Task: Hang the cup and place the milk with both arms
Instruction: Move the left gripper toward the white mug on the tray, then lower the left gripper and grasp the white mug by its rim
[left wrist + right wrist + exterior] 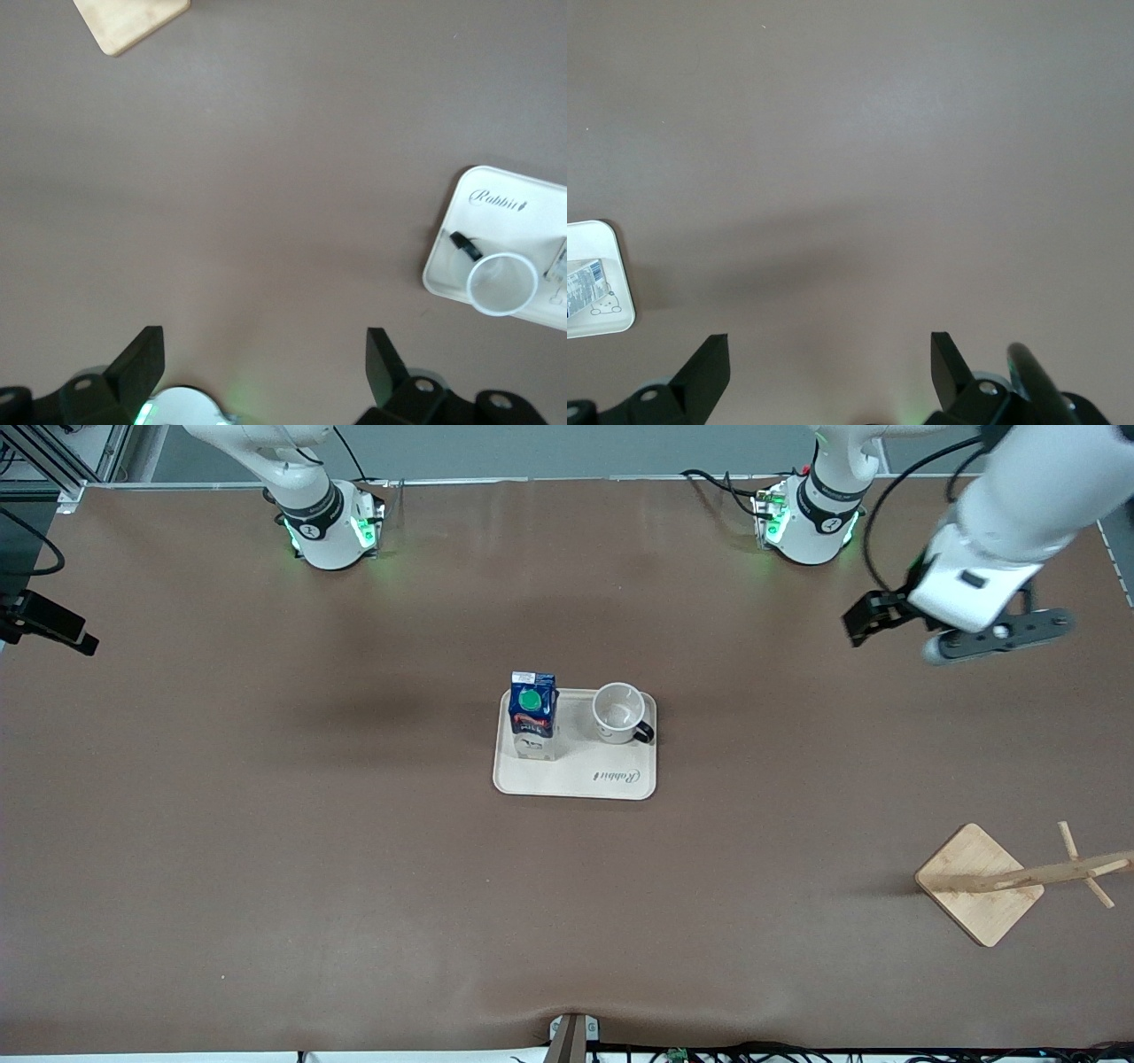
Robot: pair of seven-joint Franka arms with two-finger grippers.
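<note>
The white cup (618, 710) with a black handle stands upright on a beige tray (576, 779) in the middle of the table. The milk (532, 714), a blue-topped carton with a green cap, stands beside it on the tray, toward the right arm's end. My left gripper (873, 618) hangs open and empty over bare table near the left arm's base. Its wrist view shows open fingers (142, 363), the cup (501, 283) and the tray (496, 199). My right gripper (830, 354) is open and empty over bare table; the milk (585, 285) shows at the frame's edge.
A wooden cup rack (1045, 875) on a square bamboo base (979, 883) stands toward the left arm's end, nearer the front camera than the tray. A corner of that base (128, 19) shows in the left wrist view. Brown mat covers the table.
</note>
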